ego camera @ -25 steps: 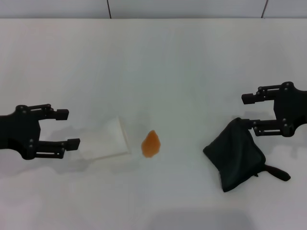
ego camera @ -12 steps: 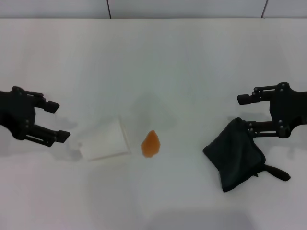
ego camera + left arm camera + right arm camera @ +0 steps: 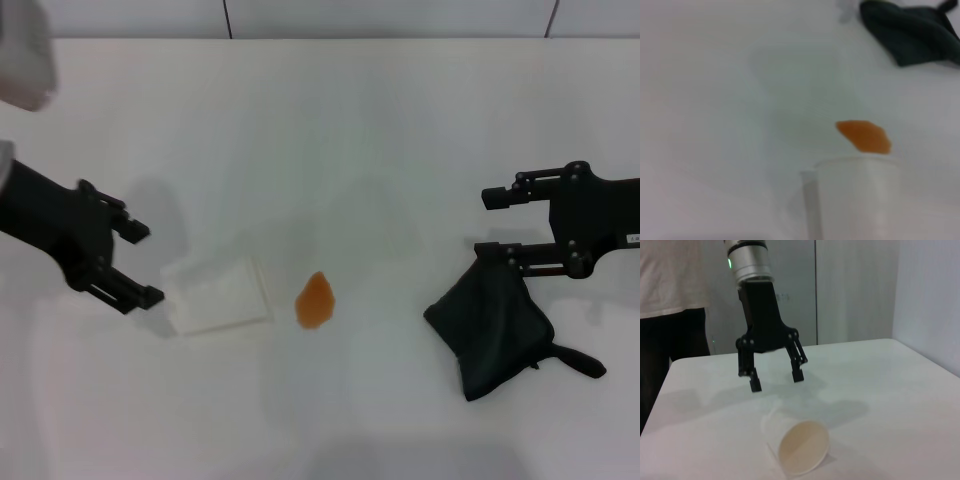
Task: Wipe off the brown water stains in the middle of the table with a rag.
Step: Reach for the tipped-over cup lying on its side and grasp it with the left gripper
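Note:
The brown water stain [image 3: 315, 300] is a small orange teardrop blotch in the middle of the white table [image 3: 330, 130]; it also shows in the left wrist view [image 3: 863, 136]. The dark rag [image 3: 490, 322] lies bundled at the right, with its tail pointing right, and shows in the left wrist view [image 3: 912, 30] too. My right gripper [image 3: 488, 224] is open at the rag's far upper corner, its nearer finger at the cloth's edge. My left gripper [image 3: 145, 263] is open and empty, raised just left of the tipped cup; it also shows in the right wrist view [image 3: 776, 380].
A cream-white paper cup [image 3: 218, 295] lies on its side left of the stain, its mouth toward the stain [image 3: 797, 442]. A person [image 3: 670, 290] stands beyond the table's left side. The table's far edge meets a wall.
My left gripper has shifted slightly and tilted. My right gripper has shifted left to the rag's upper corner. Stain, cup and rag have not moved.

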### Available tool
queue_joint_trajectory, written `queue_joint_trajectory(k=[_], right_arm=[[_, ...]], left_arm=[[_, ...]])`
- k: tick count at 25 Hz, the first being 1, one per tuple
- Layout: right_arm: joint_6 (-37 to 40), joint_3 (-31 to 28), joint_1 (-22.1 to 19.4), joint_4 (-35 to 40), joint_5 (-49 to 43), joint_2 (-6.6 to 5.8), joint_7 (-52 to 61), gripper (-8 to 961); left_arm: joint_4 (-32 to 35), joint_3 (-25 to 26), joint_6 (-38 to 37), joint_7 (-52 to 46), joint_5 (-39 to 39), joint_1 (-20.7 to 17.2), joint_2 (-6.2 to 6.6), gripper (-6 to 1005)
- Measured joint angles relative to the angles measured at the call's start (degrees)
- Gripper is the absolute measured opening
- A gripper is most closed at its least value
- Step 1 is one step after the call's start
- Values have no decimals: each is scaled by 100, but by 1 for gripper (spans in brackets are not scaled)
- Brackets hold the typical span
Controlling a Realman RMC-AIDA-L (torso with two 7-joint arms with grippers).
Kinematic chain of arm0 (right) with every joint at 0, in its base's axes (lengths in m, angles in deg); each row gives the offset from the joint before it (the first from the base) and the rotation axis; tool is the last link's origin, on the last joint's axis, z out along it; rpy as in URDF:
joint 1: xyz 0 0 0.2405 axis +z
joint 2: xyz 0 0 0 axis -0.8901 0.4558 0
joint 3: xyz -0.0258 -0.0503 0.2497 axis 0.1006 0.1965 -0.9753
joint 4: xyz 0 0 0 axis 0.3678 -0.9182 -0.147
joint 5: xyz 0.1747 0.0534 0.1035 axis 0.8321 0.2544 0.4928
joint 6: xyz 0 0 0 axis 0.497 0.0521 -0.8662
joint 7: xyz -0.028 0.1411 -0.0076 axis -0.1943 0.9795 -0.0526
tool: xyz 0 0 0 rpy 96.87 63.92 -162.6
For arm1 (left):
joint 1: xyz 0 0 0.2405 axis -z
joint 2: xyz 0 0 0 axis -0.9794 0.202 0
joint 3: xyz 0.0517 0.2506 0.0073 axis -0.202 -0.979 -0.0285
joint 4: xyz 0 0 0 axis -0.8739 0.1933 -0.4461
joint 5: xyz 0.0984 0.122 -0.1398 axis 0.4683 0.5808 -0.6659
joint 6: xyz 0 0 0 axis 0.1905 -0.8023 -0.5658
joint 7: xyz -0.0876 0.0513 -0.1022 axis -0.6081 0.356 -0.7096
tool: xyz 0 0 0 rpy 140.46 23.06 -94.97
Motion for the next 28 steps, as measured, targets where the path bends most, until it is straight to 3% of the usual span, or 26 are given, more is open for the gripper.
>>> queue_joint_trajectory(k=[12, 28], right_arm=[[33, 13, 4, -10, -10, 14, 18, 605], [8, 255, -5, -15, 24, 18, 16, 601]], left_arm=[[-485, -246, 34, -91, 1050, 745, -412, 867], [-1060, -577, 596, -240, 1103, 810, -458, 865]])
